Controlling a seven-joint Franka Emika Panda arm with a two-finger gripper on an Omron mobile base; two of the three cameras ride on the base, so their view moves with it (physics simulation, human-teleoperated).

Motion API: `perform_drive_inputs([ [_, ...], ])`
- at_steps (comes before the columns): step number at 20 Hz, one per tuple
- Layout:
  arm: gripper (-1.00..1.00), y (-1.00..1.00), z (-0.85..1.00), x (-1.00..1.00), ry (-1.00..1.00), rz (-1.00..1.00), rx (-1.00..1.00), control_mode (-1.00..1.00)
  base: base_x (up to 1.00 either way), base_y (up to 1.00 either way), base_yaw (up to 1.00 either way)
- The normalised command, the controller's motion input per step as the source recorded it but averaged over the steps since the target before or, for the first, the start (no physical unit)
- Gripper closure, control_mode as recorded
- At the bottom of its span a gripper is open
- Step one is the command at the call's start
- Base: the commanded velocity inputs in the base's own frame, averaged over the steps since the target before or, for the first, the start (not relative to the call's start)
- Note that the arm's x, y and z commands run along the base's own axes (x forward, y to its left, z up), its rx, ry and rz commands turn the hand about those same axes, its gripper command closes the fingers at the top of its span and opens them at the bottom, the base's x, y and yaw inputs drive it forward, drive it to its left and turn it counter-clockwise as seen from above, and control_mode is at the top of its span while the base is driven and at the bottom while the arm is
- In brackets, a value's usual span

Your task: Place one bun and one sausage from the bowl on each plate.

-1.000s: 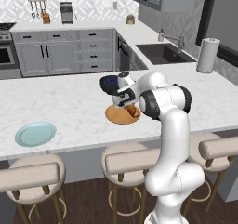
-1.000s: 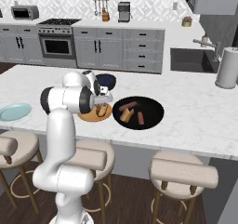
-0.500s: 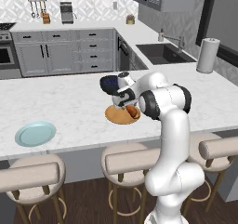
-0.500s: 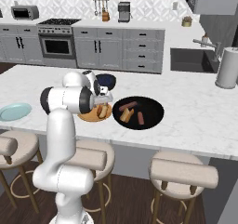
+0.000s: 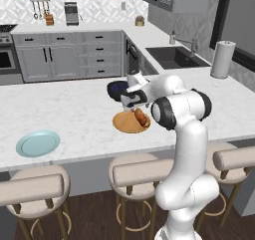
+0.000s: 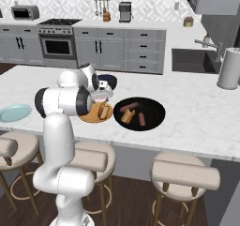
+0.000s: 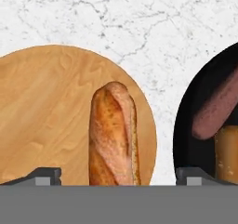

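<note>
Bare desk (image 5: 74,109) lies open toward the blue-green plate (image 5: 38,143); the blue bowl (image 5: 117,88) crowds the wooden plate (image 5: 125,123); black bowl (image 6: 154,112) close beside.

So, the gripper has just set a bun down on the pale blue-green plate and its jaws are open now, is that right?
Not quite: the bun lies on the orange-brown wooden plate, as the hand view shows. The pale blue-green plate sits bare, further left along the counter in the left base view. The gripper is indeed open, its jaws either side of the bun.

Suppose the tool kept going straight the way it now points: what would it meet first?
Most likely the bun lying on the wooden plate, which sits between the open tool's fingertips in the hand view. Depth is unclear, but nothing else lies in that line.
</note>
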Motion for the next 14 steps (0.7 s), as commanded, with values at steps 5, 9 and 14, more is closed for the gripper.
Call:
perform_drive_inputs([
  [5, -1.0, -0.96, 0.46, -0.76, 0.01, -0.02, 0.05, -1.0, 0.0, 0.0, 0.0],
  [9, -1.0, -1.0, 0.0, -0.61, 0.09, -0.07, 0.16, -1.0, 0.0, 0.0, 0.0],
  [14, -1.0, -1.0, -0.01, -0.05, 0.1, -0.02, 0.14, -1.0, 0.0, 0.0, 0.0],
])
